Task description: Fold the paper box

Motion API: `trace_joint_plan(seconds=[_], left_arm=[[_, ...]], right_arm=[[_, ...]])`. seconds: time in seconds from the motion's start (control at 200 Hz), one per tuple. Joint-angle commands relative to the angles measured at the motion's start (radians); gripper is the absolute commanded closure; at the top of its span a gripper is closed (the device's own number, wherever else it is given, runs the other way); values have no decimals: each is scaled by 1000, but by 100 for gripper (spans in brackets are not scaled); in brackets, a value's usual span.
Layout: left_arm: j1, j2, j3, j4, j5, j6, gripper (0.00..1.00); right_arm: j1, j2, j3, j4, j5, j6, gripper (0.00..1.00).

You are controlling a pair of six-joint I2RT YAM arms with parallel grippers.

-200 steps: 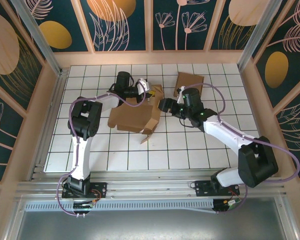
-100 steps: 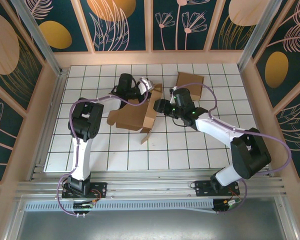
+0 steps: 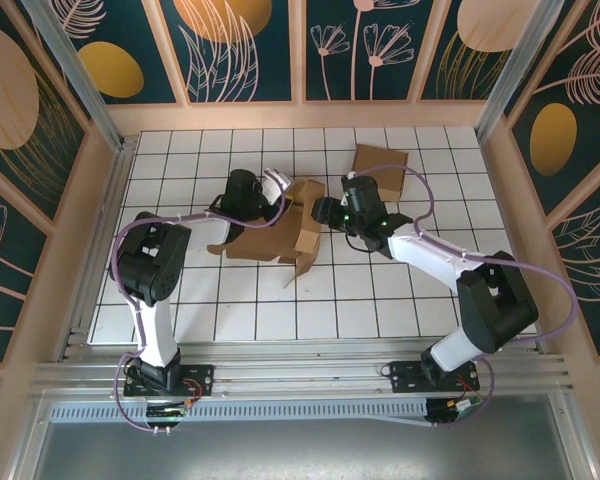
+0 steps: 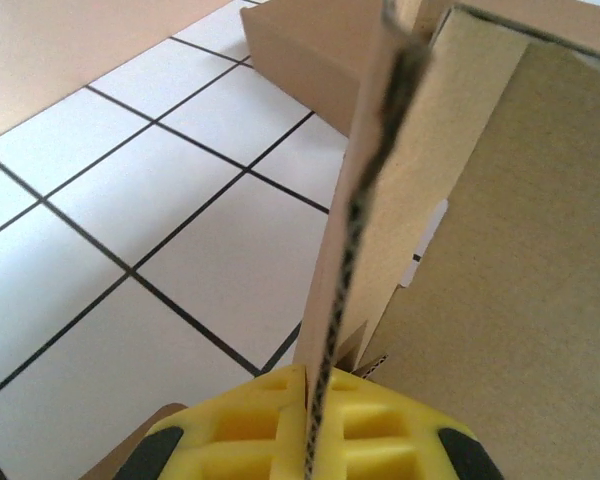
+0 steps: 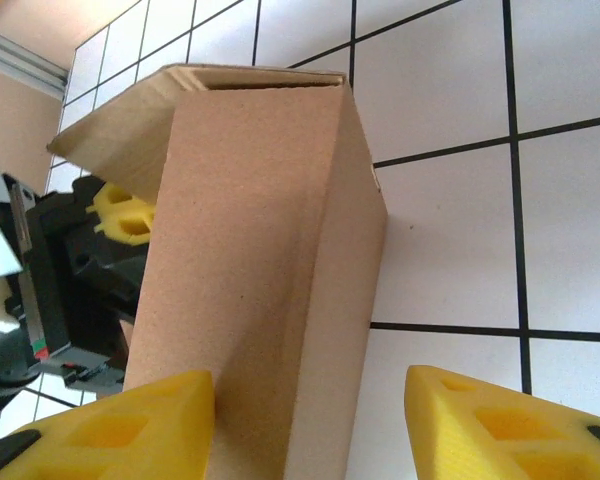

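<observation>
Shifting since a second ago, the left arm (image 3: 145, 265) is swinging its elbow out leftward while the right arm (image 3: 440, 260) is reaching further in. On the white gridded desk (image 3: 380, 290), the brown corrugated cardboard box (image 3: 265, 240) is lying mid-desk, half-formed, one wall standing at its right end. A closed brown cardboard box (image 3: 380, 165) is sitting beyond it. The left pincer (image 4: 315, 425) is clenching a thin panel edge of the box. The right pincer (image 5: 310, 410) is straddling the upright wall, released, one finger touching. The board is looking light, stiff yet creasable, so gripping beside the scored folds is seeming wisest
</observation>
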Motion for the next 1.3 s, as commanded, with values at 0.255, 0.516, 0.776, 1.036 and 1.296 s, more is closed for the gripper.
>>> trace_joint_plan(seconds=[0.255,0.516,0.776,1.036,1.296], left_arm=[[-9,-21,-51,79,244,-114,79],[-8,0,41,-202,365,101,56],[36,76,219,-479,555,297,42],[85,-34,106,-333,481,293,37],[137,-117,82,-426,434,403,36]], right_arm=[[32,74,25,39,-9,-42,47],[32,69,1,85,-19,-89,48],[33,68,15,72,-31,-135,49],[32,73,28,49,-11,-170,49],[32,89,48,32,-11,-185,50]])
